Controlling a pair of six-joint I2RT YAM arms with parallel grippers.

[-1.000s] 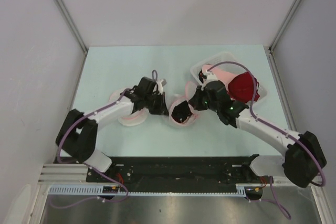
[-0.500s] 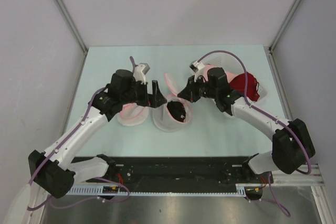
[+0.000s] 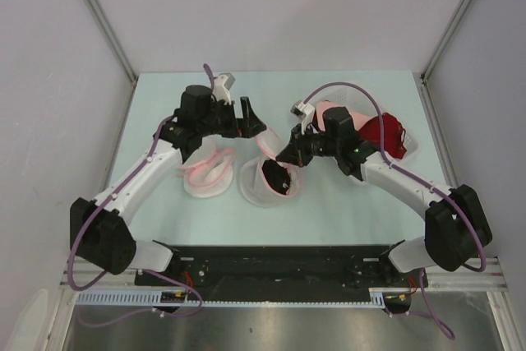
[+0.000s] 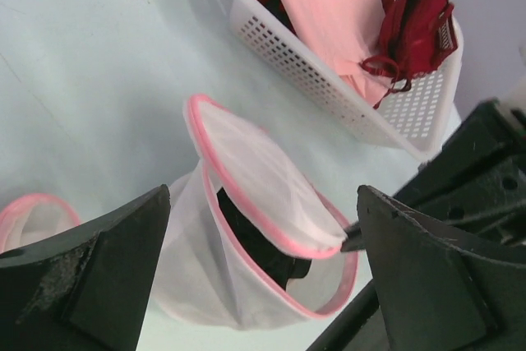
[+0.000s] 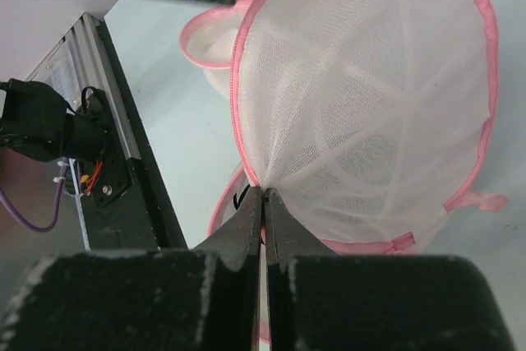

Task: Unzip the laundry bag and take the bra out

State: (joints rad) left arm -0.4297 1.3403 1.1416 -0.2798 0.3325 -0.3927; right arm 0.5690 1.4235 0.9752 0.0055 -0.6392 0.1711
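Left arm has drawn back up the table and its jaws have sprung wide; the bag's lid now stands lifted.

The left gripper (image 3: 249, 115) hangs fully open and empty beside the round white-mesh laundry bag with pink zipper trim (image 3: 261, 189). The small black bra (image 3: 277, 180) lies inside the open mouth. The right gripper (image 3: 285, 155) is pinched shut on the lid flap (image 3: 269, 141). Unzipping looks done; next, the left jaws must take hold of the lid flap.
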